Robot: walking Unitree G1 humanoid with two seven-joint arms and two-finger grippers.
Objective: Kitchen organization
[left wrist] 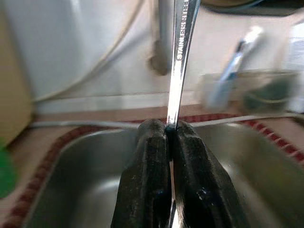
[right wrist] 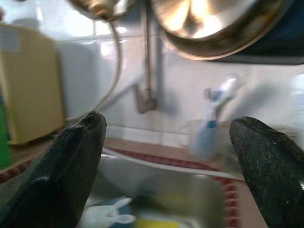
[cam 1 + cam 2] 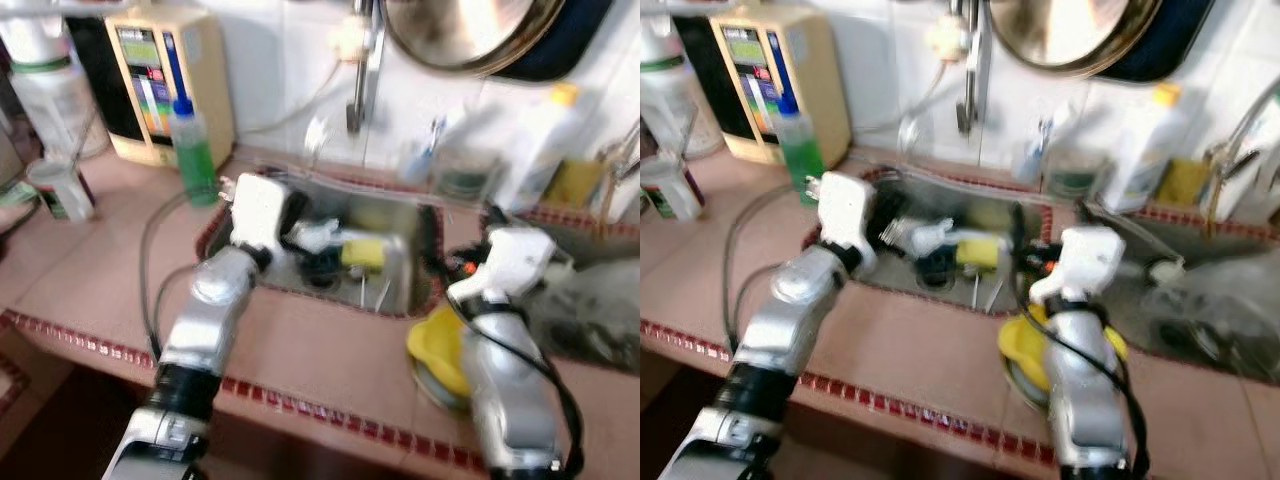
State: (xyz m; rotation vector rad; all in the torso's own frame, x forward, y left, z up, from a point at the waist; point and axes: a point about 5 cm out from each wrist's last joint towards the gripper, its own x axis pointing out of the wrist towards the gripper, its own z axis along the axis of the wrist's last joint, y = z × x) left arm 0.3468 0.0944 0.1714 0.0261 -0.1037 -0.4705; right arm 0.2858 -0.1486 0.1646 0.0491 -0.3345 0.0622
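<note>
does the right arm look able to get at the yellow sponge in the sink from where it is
Probably yes. The right end effector is open at the sink's right rim, and the yellow sponge lies uncovered nearby. The left end effector, clamped on a steel utensil, might crowd it.

Two silver arms rise from the bottom edge of the head views, their shells smooth, rounded and glossy. The left arm [image 3: 205, 320] in the lower left of the frame has a black band between its silver segments and ends in a boxy white wrist housing [image 3: 260, 208]. The right arm [image 3: 510, 400] in the lower right carries a like white housing [image 3: 515, 255] with a small orange-red mark beside it. Black cables [image 3: 530, 365] loop along the right forearm, and a thinner dark cable [image 3: 150, 290] curves beside the left one. Each wrist view shows thick black fingers [image 1: 152, 190] with a matte, finely speckled surface and rounded tips [image 2: 76, 156].
</note>
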